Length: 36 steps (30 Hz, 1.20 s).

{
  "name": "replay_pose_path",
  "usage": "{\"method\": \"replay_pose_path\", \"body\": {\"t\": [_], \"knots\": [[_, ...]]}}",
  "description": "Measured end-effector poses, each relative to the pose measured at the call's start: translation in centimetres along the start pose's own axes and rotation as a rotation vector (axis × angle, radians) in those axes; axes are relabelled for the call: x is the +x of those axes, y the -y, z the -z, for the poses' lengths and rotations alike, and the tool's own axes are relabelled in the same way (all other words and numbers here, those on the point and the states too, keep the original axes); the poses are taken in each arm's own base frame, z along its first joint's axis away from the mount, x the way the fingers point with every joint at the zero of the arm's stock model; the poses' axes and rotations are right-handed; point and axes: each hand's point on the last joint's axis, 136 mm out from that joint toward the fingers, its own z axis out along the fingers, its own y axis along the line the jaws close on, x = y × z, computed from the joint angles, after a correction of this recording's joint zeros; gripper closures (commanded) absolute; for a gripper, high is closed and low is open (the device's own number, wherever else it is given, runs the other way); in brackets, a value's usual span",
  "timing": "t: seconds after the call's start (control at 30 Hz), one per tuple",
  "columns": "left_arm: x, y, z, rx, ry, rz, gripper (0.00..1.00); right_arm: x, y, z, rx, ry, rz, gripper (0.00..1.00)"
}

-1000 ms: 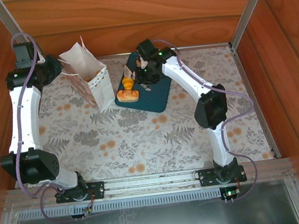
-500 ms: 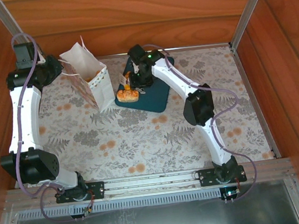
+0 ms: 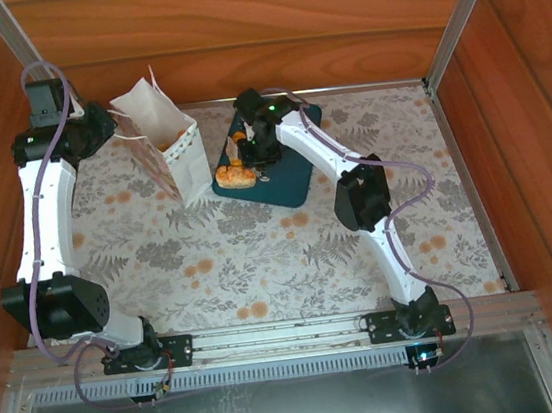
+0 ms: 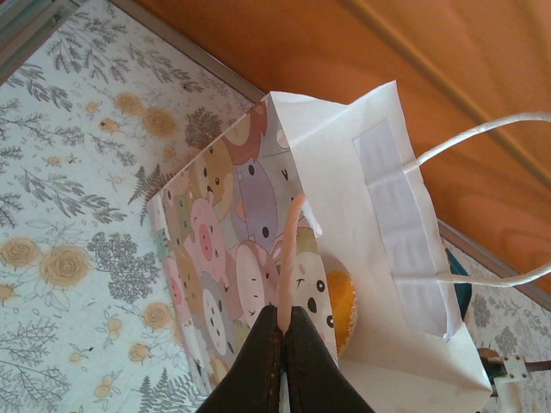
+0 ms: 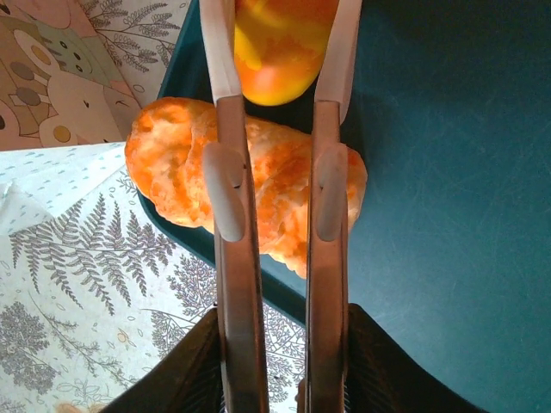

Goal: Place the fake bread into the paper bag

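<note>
The white paper bag point(image 3: 178, 163) stands open at the back left with fake bread point(image 4: 342, 303) lying inside. My left gripper point(image 4: 284, 315) is shut on the bag's near loop handle point(image 4: 293, 245) and holds it up. On the teal tray point(image 3: 287, 170), my right gripper point(image 5: 280, 34) has its fingers point(image 5: 225, 103) pressed against both sides of a small glossy yellow-orange bun point(image 5: 277, 62). Just below the fingers, at the tray's left edge, lies a pull-apart roll point(image 5: 172, 176). In the top view this gripper point(image 3: 245, 152) sits right of the bag, beside the roll point(image 3: 235, 177).
Wooden walls point(image 3: 234, 30) close in the back and both sides. The floral mat point(image 3: 262, 259) covers the table. The bag's far handle point(image 4: 482, 138) arches toward the back wall. The tray's dark surface point(image 5: 448, 172) stretches to the right of my right fingers.
My right arm has shifted left along the tray toward the bag, and its jaws have narrowed onto the small bun. The left arm and the bag have stayed put.
</note>
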Motion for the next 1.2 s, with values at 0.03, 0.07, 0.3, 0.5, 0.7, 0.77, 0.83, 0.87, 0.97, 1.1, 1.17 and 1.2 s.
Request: {"method": "replay_pose_path", "body": {"t": [0.03,0.07,0.3,0.5,0.7,0.77,0.83,0.87,0.97,1.1,1.17,1.2], "knots": [[0.0,0.0,0.0,0.0,0.001,0.0,1.0,-0.1,0.0,0.0,-0.001,0.002,0.0,0.68],[0.0,0.0,0.1,0.001,0.001,0.0,1.0,-0.1,0.0,0.0,-0.001,0.004,0.0,0.69],[0.1,0.0,0.1,0.001,0.001,0.0,1.0,0.0,0.4,0.4,0.013,0.02,-0.003,0.72],[0.1,0.0,0.1,0.0,0.001,0.0,1.0,0.1,0.7,3.0,0.018,0.062,-0.017,0.74],[0.1,0.0,0.2,0.002,0.002,0.0,1.0,0.0,0.8,6.3,0.005,0.125,-0.027,0.74],[0.0,0.0,0.3,0.003,0.004,0.0,1.0,0.0,1.0,7.2,0.001,0.142,-0.035,0.74],[0.0,0.0,0.3,0.003,0.004,0.0,1.0,0.2,1.0,8.1,-0.005,0.158,-0.039,0.74],[0.0,0.0,0.3,0.003,0.004,0.0,1.0,0.4,0.9,8.6,-0.011,0.166,-0.041,0.74],[0.0,0.0,0.3,0.003,0.004,0.0,1.0,1.0,0.5,10.7,-0.041,0.197,-0.039,0.74],[0.0,0.0,0.3,0.003,0.004,-0.001,1.0,1.8,-0.8,15.1,-0.104,0.276,-0.024,0.73],[0.0,0.0,0.3,0.003,0.004,0.0,1.0,2.1,-1.9,17.7,-0.14,0.326,-0.003,0.73],[0.0,0.0,0.3,0.003,0.004,0.0,1.0,2.3,-2.6,19.0,-0.161,0.356,0.011,0.73]]}}
